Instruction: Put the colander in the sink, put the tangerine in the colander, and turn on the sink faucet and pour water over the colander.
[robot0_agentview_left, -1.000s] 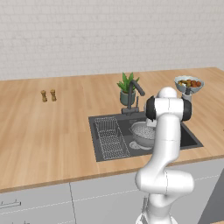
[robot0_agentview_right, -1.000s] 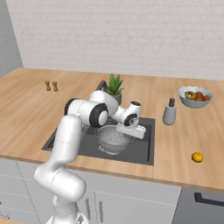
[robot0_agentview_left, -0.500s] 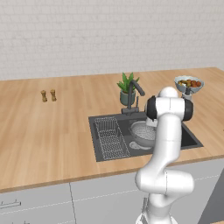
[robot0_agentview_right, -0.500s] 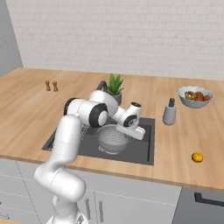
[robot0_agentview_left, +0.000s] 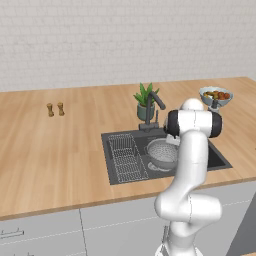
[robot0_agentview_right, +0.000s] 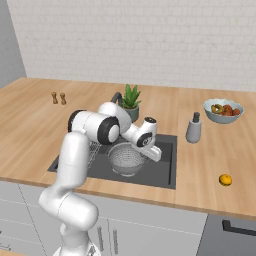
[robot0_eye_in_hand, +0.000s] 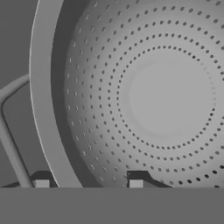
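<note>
Wooden table under a white brick wall, arm reaching down over the colander in the sink.

Set in the table (robot0_agentview_right: 210, 165), the dark sink (robot0_agentview_right: 165, 172) holds the perforated colander (robot0_agentview_right: 126, 159) upright at the middle of the right base frame, beside the wire rack (robot0_agentview_left: 126, 157) that lies in the basin's left part in the left base frame. From the hand camera, the two fingers (robot0_eye_in_hand: 42, 181) stand apart on either side of the colander's rim (robot0_eye_in_hand: 43, 105), one tip outside and one inside the bowl; whether they press on it I cannot tell. Behind the basin rises the dark faucet (robot0_agentview_left: 152, 102), just beside the potted plant (robot0_agentview_left: 145, 100). Well apart, the tangerine (robot0_agentview_right: 225, 179) rests on the table at the right base frame's lower right. At its upper right sits a fruit bowl (robot0_agentview_right: 223, 110), with a grey dispenser (robot0_agentview_right: 193, 128) nearby.
</note>
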